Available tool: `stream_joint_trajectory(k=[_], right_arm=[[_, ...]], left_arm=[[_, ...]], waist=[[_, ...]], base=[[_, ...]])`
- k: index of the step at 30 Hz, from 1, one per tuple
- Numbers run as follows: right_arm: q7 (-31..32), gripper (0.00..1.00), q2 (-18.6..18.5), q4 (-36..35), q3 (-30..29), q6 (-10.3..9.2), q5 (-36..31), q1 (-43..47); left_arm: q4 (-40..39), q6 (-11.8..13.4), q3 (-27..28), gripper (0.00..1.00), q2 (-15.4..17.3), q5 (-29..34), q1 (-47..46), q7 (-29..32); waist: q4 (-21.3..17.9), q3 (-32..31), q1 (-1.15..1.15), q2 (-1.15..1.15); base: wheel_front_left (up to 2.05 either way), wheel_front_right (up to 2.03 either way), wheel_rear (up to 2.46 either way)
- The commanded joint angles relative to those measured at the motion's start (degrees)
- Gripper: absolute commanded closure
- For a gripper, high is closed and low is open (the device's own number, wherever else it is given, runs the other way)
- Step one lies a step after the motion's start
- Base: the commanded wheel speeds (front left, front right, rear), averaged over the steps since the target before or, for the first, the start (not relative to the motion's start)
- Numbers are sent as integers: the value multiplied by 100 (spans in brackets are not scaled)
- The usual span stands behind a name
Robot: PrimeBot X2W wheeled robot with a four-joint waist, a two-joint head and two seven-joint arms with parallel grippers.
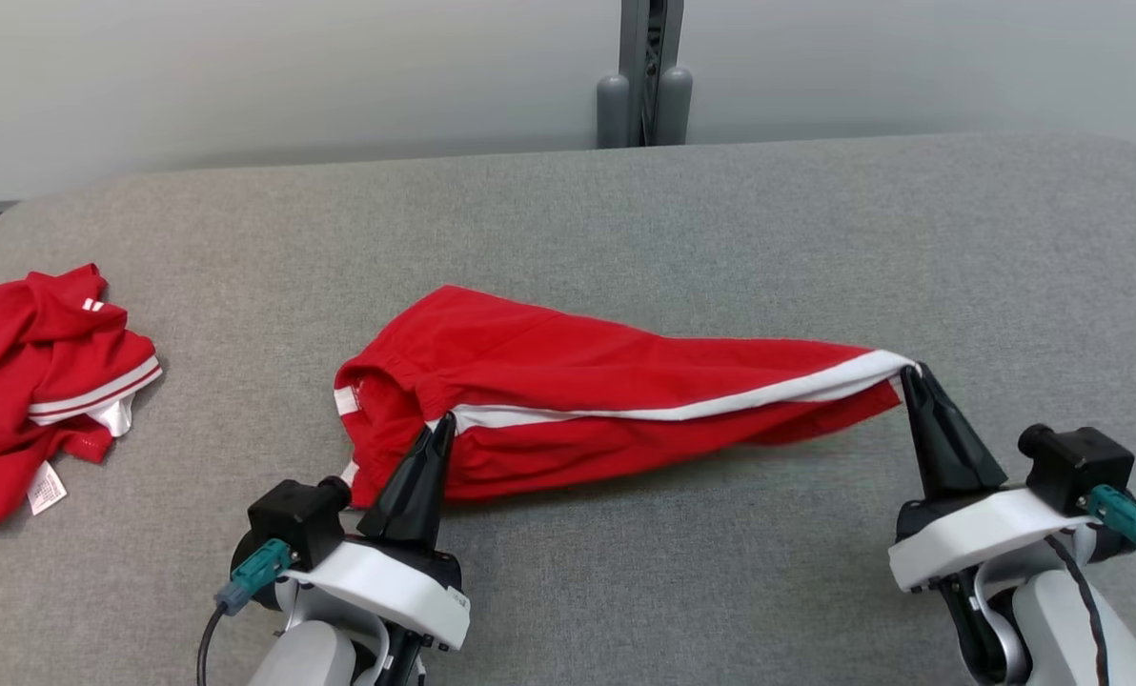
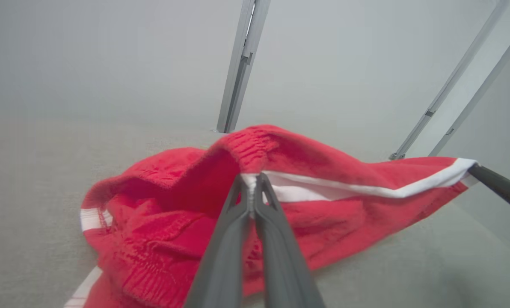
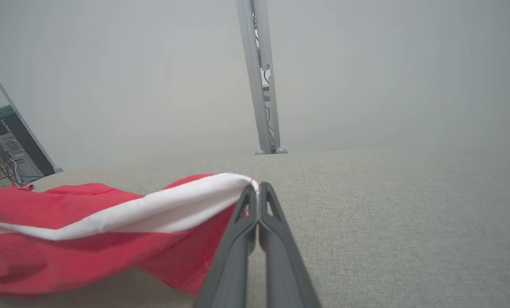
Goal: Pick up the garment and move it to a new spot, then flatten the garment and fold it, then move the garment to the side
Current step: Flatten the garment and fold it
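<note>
Head view: the left tool (image 1: 446, 419), just left of centre in the lower frame, is pressed together on the elastic waistband end of the garment (image 1: 606, 381), where the white side stripe begins. The left wrist view confirms that cloth is nipped between its tips. The right tool (image 1: 911, 370), at the right of the frame, is likewise pinching the far end of that stripe at the leg hem.

Between the two, the garment hangs stretched at mid-frame, its striped edge taut and its lower part sagging onto the grey desk (image 1: 720, 219). Its long axis runs left to right across the frame, waistband to the left and hem to the right, rising slightly rightward.

I judge the pick-up done and the flattening in hand, with folding and moving aside left to do. Another red cloth (image 1: 34, 391) lies crumpled at the left edge, well apart.
</note>
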Motion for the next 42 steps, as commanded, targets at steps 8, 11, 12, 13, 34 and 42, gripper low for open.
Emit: stream_joint_trajectory(k=[8,11,12,13,34,42], right_arm=[[318,100,-279,-548,-13,1,-351,-248],[467,100,-360,-702,-1,1,-413,-357],[512,100,-392,-748,15,1,-437,-401],[551,100,-427,-797,37,1,-450,-450],[1264,100,-1247,-987,690,1,-377,-2203],[1136,100,-1325,-675,651,1,-414,-2982]], left_arm=[[-390,62,92,100,192,10,-142,65],[-539,123,125,100,256,19,-219,143],[-582,136,124,100,272,30,-253,186],[-627,141,131,100,290,34,-294,213],[-1097,295,441,100,399,-382,-1725,1045],[-1036,471,568,100,466,-332,-2437,1196]], waist=[[-61,-333,0,0],[-83,-405,0,0],[-89,-420,0,0],[-95,-436,0,0],[-190,-661,0,0],[-199,-721,0,0]], base=[[0,0,0],[0,0,0],[0,0,0],[0,0,0],[0,0,0],[0,0,0]])
